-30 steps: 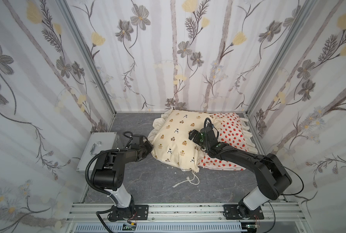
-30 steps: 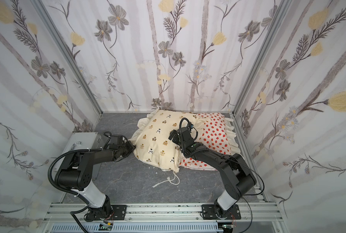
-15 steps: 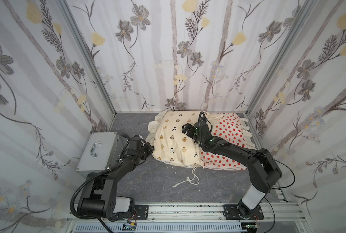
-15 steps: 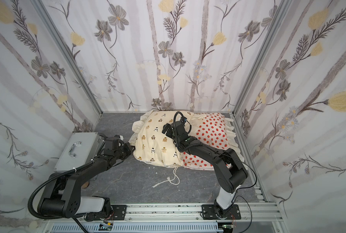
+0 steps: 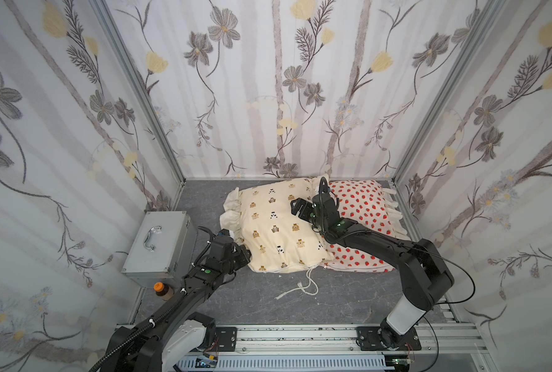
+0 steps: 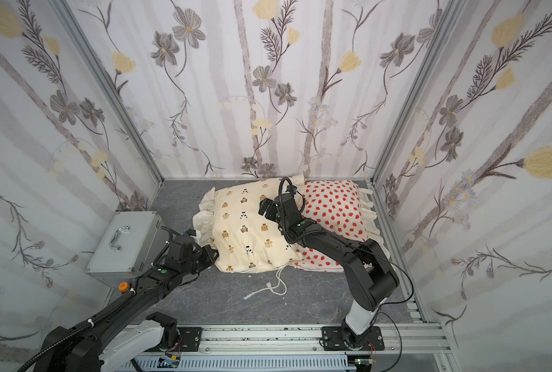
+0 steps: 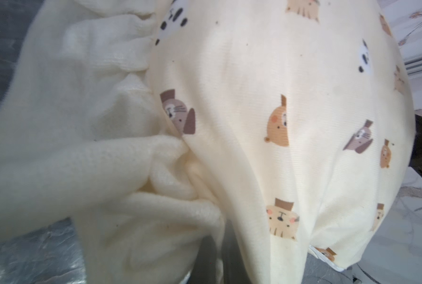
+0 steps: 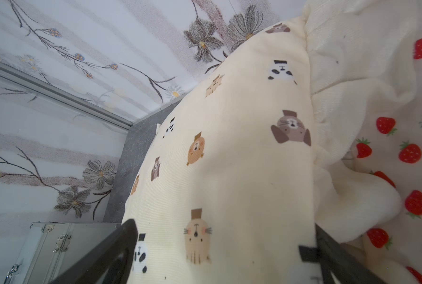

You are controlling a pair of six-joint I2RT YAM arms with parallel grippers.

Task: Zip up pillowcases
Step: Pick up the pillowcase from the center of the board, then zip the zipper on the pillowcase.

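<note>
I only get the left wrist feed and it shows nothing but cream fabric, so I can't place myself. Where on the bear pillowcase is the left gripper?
Observer: In both top views the left gripper is shut at the near left corner of the bear pillowcase, against its ruffle.
Operator: And the right arm?
Observer: The right gripper is open, over the far right part of that pillowcase, next to the strawberry pillowcase.
Operator: Anything loose near the edge I'm at?
Observer: Yes, the cord ties trail from the near edge onto the floor.
</note>
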